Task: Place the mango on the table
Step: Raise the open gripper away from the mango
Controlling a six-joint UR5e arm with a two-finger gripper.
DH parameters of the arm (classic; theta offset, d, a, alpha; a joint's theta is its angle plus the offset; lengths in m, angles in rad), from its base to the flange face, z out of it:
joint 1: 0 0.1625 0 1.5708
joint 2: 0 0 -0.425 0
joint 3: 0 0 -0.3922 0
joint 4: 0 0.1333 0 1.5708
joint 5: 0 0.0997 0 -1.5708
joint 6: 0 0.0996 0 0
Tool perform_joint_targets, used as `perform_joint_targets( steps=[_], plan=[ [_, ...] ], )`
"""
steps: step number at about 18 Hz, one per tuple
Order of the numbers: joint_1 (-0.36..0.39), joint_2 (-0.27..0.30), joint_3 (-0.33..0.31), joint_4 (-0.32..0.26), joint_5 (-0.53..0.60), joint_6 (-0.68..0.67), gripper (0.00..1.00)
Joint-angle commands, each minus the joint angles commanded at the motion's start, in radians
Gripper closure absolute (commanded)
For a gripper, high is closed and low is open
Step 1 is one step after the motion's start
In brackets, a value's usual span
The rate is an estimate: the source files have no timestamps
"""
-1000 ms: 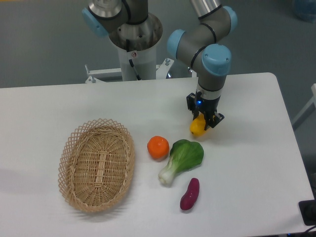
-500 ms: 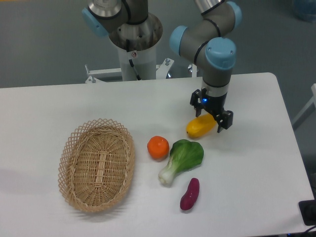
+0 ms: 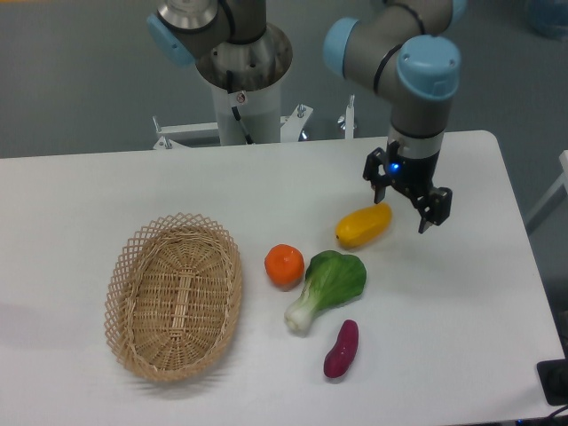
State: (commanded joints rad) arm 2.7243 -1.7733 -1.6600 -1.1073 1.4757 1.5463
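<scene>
The mango (image 3: 363, 225), a glossy yellow-orange oval, lies on its side on the white table (image 3: 461, 311), right of centre, just above the green leafy vegetable. My gripper (image 3: 406, 204) is open and empty. It hangs to the right of the mango and slightly above it, clear of the fruit, with its two dark fingers spread apart.
A round orange (image 3: 284, 264) sits left of a bok choy (image 3: 328, 286). A purple sweet potato (image 3: 341, 349) lies near the front. A woven wicker basket (image 3: 174, 295) stands at the left. The robot base (image 3: 241, 80) is at the back.
The gripper let go of the mango, which now lies flat on the table. The gripper opened and moved right and up, away from the fruit.
</scene>
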Motion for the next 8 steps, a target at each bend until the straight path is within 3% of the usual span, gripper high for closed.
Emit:
perform_joint_targets(
  steps=[8],
  plan=[
    [0.003, -0.008, 0.124, -0.117, -0.002, 0.002, 0.0]
  ],
)
